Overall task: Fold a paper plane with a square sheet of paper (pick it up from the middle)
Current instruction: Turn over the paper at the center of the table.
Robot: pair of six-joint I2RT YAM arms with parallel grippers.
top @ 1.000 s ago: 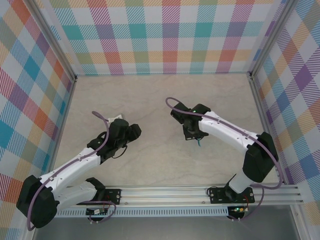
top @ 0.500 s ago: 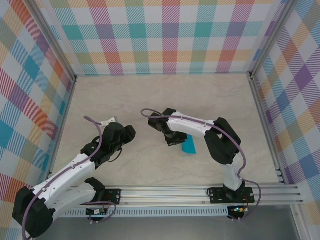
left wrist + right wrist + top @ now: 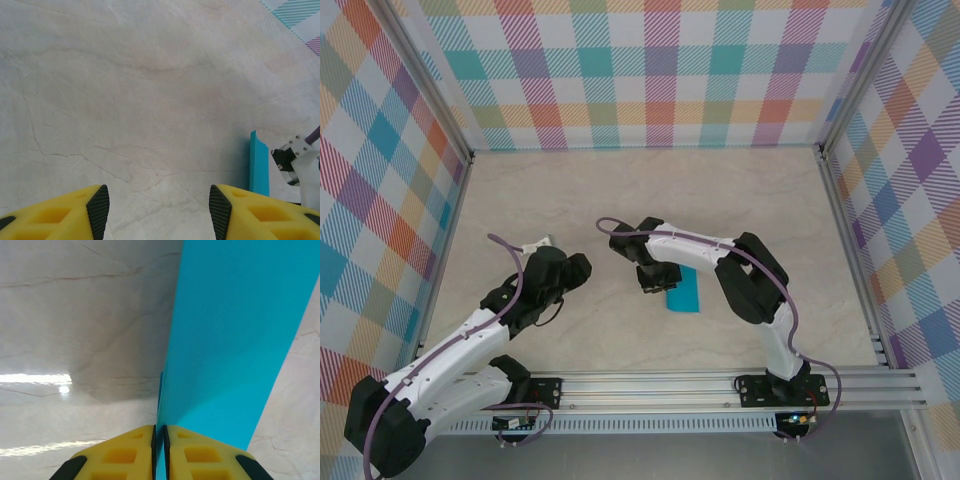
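From above: the teal sheet of paper (image 3: pixel 684 298) lies near mid-table as a slim slab rather than a full square, so folding looks well begun. I can't make out a pointed dart outline from here, so nose and wings probably remain. The right gripper (image 3: pixel 651 281) sits at its left edge; the left gripper (image 3: pixel 580 268) waits further left, apart. There is bare table (image 3: pixel 770 200) far and right, with the plaid walls (image 3: pixel 640 80) well apart from both arms.

Left wrist: the left gripper (image 3: pixel 155 206) is spread wide with nothing between. The teal sheet of paper (image 3: pixel 258 165) shows at the right, with open marble ahead.

Right wrist: the right gripper (image 3: pixel 160 436) is nearly closed, pinching the teal sheet of paper (image 3: pixel 235 330) at its near end, the strip running away from the camera.
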